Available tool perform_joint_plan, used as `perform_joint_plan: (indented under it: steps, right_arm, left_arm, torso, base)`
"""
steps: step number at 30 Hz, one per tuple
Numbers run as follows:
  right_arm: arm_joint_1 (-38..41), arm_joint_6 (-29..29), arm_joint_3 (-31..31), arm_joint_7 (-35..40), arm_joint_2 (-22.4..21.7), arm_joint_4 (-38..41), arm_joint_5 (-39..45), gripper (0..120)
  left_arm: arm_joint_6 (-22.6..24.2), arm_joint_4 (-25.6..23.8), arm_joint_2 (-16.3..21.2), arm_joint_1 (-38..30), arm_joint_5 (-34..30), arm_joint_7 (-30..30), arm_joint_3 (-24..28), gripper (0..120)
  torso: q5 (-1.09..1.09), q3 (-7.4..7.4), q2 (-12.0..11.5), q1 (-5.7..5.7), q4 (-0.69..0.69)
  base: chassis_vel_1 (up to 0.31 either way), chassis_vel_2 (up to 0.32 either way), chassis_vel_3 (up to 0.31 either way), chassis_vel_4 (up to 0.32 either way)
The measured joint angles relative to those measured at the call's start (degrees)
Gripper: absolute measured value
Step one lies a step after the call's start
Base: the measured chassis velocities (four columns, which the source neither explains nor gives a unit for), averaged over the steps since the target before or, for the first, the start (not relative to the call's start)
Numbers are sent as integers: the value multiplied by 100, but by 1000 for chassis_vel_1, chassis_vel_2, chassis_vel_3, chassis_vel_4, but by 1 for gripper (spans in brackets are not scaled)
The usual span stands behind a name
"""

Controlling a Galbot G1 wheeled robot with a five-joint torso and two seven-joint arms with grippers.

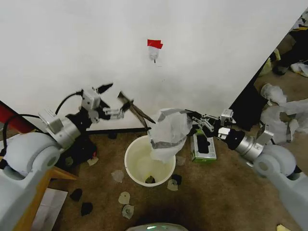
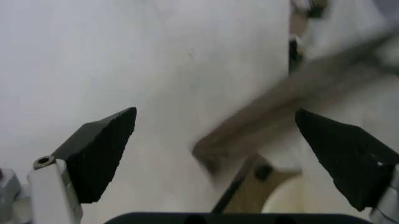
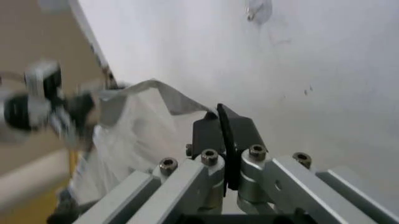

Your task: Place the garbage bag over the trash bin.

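The head camera looked forward and down from above, taking in the bin (image 1: pixel 149 167) on the floor at 6 o'clock and the white wall at 12. The left wrist camera sat close behind the left gripper (image 2: pixel 249 161), facing that wall. The right wrist camera looked along the right gripper (image 3: pixel 225 135) from close behind, toward the bag (image 3: pixel 134 135) and wall. All three views shared the wall; head and right wrist shared the bag (image 1: pixel 168 132).

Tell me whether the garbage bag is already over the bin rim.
Not yet. The garbage bag hangs bunched from the shut right gripper, above the trash bin, whose near rim is bare.
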Motion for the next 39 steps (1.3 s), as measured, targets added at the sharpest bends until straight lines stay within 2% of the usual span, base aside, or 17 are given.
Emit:
perform_joint_plan:
  steps: [4,8,10,13,15,18,21,23,25,28,35,39]
  right_arm:
    - [248,170,-361,287,155,-16,180,0]
    - [380,212,-547,342,242,-114,98,0]
    - [422,218,-580,385,275,-191,-80,0]
    - [430,219,-576,424,292,-304,-364,0]
    - [427,220,-579,433,292,-317,-393,0]
    - [414,220,-620,412,292,-328,-444,0]
    - [422,217,-633,317,298,-328,-475,0]
    - [448,212,-640,194,304,-326,-508,0]
    - [471,208,-658,115,307,-315,-545,0]
    - [457,205,-666,67,318,-269,-553,0]
    - [328,209,-596,-103,331,-140,-590,0]
    - [249,204,-592,-153,346,-27,-666,0]
  left_arm:
    - [-382,75,132,111,-8,343,194,100]
    - [-501,57,100,208,-74,414,194,100]
    - [-505,-13,-11,274,-101,376,-34,100]
    - [-323,-321,-265,444,-137,290,-745,100]
    - [-265,-441,-315,466,-193,277,-924,100]
    - [-136,-895,-323,454,-654,211,-1116,100]
    - [-120,-1182,-278,452,-1014,71,-982,100]
    - [-119,-1388,-260,455,-1291,-400,-771,100]
    - [5,-1491,-262,429,-1539,-1168,-469,100]
    - [122,-1446,-270,334,-1589,-1603,20,100]
    - [61,-1075,-204,275,-1050,-1635,515,100]
    - [-65,-861,-178,318,-509,-1295,659,100]
  torso:
    - [0,0,0,0,-2]
    - [1,0,0,0,-1]
    - [0,0,0,1,-2]
    - [1,0,0,0,-1]
    - [1,0,0,0,2]
    - [2,0,0,0,0]
    - [2,0,0,0,-2]
    - [3,0,0,0,-2]
    - [3,0,0,0,0]
    - [1,0,0,0,0]
    - [2,0,0,1,-2]
    - [2,0,0,0,0]
  base:
    - [0,0,0,0]
    - [0,0,0,0]
    - [0,0,0,0]
    - [0,0,0,0]
    - [0,0,0,0]
    - [0,0,0,0]
    - [0,0,0,0]
    - [0,0,0,0]
    - [0,0,0,0]
    - [0,0,0,0]
    - [0,0,0,0]
    - [0,0,0,0]
